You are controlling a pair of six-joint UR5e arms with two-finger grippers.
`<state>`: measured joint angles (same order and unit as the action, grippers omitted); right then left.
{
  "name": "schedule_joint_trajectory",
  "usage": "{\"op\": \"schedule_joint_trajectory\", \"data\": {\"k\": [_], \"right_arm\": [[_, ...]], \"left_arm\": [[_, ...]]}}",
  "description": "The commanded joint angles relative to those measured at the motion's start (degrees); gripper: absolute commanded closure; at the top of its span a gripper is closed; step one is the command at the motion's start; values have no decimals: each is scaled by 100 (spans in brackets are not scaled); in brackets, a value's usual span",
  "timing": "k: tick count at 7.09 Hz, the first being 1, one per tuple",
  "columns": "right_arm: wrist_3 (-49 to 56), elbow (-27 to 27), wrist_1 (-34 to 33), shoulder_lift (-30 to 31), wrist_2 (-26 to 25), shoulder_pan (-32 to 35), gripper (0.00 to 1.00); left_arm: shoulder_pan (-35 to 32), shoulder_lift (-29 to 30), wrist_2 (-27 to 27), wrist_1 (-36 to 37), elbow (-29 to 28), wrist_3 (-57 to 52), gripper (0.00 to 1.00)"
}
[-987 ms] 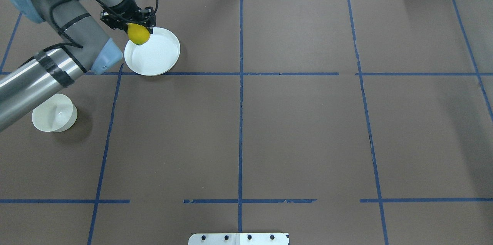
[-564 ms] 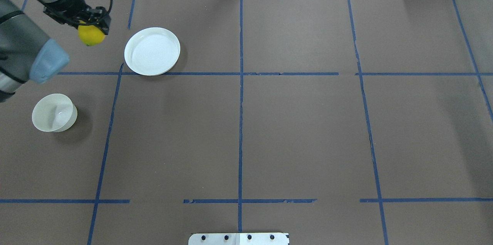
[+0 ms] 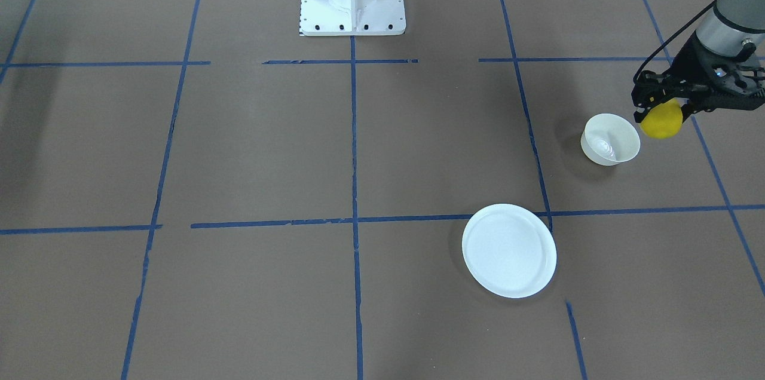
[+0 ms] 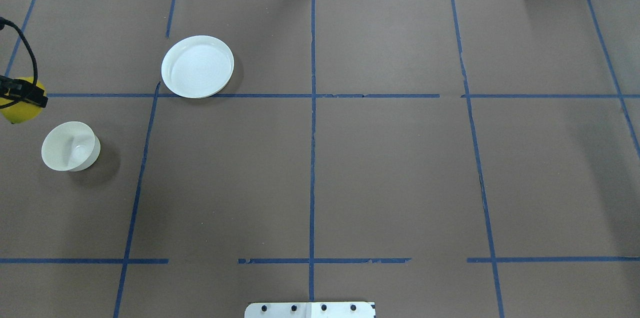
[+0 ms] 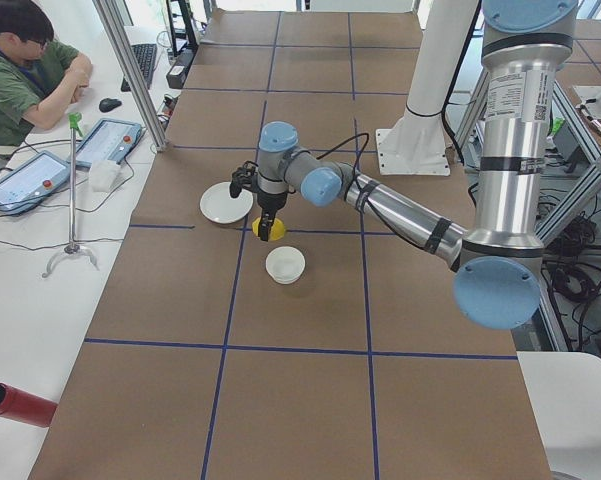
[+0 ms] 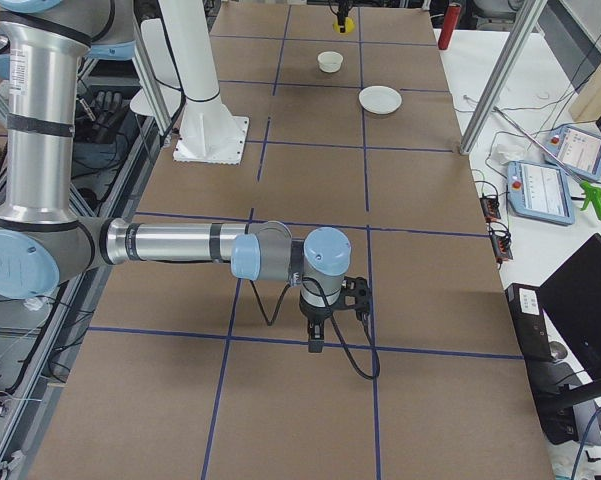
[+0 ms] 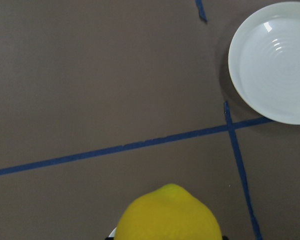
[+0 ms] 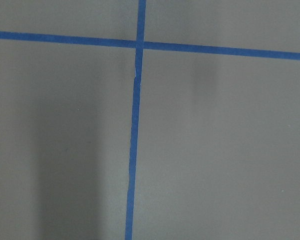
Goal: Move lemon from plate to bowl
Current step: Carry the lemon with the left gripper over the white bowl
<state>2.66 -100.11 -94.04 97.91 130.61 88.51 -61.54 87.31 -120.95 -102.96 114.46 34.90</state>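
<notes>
Over brown paper [image 4: 400, 168] gridded with blue tape [image 4: 311, 158], left tool [image 3: 664, 109] grips the lemon [image 3: 661, 122] near the bowl [image 3: 623, 136].

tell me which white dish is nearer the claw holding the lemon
The small deep bowl, right beside the lemon; the flat plate lies farther away.

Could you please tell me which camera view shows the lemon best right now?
The exterior front-facing view: the lemon shows nearly whole, held by the left gripper near the bowl. The overhead view cuts it at the edge, the left wrist view crops it, and the side views show it small.
</notes>
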Motion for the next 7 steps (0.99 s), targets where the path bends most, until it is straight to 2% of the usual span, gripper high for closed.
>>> {"op": "schedule_joint_trajectory", "data": {"k": [1, 4, 7], "right_arm": [[-2, 0, 0, 0, 0, 0, 0], [-2, 0, 0, 0, 0, 0, 0], [-2, 0, 0, 0, 0, 0, 0]], "left_arm": [[438, -635, 193, -1189, -264, 874, 77], [1073, -365, 344, -2086, -1125, 1641, 77], [1144, -153, 344, -2141, -1417, 1687, 77]]}}
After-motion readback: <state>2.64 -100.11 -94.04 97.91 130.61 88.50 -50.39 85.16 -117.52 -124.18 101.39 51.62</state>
